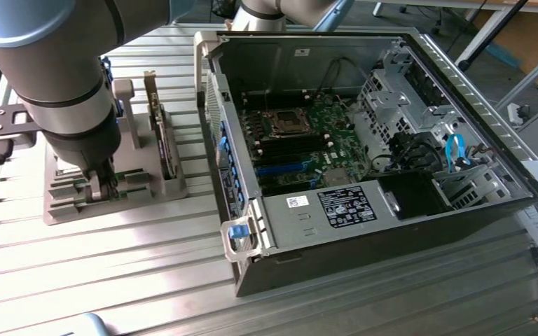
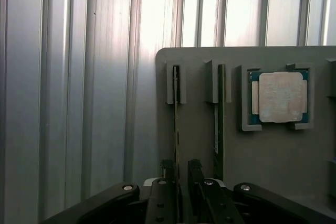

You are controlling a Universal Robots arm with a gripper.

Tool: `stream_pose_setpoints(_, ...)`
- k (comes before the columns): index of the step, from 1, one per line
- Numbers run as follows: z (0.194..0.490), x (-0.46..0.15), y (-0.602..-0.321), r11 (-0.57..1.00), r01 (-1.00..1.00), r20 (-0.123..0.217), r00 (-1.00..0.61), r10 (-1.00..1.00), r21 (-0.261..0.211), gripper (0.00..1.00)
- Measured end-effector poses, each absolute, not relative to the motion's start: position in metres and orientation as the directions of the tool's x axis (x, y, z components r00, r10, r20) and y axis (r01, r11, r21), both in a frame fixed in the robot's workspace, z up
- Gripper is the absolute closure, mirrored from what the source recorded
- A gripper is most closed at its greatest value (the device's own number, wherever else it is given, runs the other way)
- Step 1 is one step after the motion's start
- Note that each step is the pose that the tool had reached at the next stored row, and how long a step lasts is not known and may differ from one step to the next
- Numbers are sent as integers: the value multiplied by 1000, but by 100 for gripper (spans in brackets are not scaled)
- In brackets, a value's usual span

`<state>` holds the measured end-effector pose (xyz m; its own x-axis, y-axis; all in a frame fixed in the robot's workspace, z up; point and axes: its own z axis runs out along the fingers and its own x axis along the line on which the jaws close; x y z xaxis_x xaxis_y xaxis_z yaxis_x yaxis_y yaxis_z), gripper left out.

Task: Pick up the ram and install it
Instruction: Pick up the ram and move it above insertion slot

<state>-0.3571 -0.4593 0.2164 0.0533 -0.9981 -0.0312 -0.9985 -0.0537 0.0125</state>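
The ram (image 2: 177, 114) stands on its thin edge in a slot of the grey holder (image 2: 194, 129). A second green stick (image 2: 219, 124) stands in the neighbouring slot. My gripper (image 2: 181, 167) is open, with one dark finger (image 2: 167, 170) on each side of the first stick's near end and a gap to each. In the exterior view the gripper (image 1: 101, 185) points straight down into the holder (image 1: 110, 206) at that view's left. The open computer case (image 1: 363, 140) lies to the right with its motherboard (image 1: 302, 140) exposed.
A square silver processor chip (image 2: 278, 97) sits in a pocket of the holder. A dark expansion card (image 1: 162, 133) stands upright in the holder beside the arm. Everything rests on a ribbed metal table (image 1: 110, 280). Cables and drive bays fill the case's right side.
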Motion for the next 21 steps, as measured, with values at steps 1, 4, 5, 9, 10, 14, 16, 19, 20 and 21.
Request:
stream_pose_setpoints(1,216,-357,-459,-54,-998,-31,53,-998,13,75)
stream_pose_setpoints(4,214,-357,-459,-54,-998,-31,53,-998,13,75)
stream_pose_setpoints(5,213,-357,-459,-54,-998,-31,53,-998,13,75)
stream_pose_setpoints(9,212,-357,-459,-54,-998,-31,53,-998,13,75)
stream_pose_setpoints(10,212,-357,-459,-54,-998,-31,53,-998,13,75)
stream_pose_setpoints(14,211,-357,-459,-54,-998,-31,53,-998,13,75)
stream_pose_setpoints(16,211,-357,-459,-54,-998,-31,54,-998,13,75)
stream_pose_setpoints(19,211,-357,-459,-57,-998,-31,57,-998,13,75)
stream_pose_setpoints(20,211,-357,-459,-59,-998,-31,59,-998,13,75)
stream_pose_setpoints(21,211,-357,-459,-61,-998,-31,60,-998,13,75)
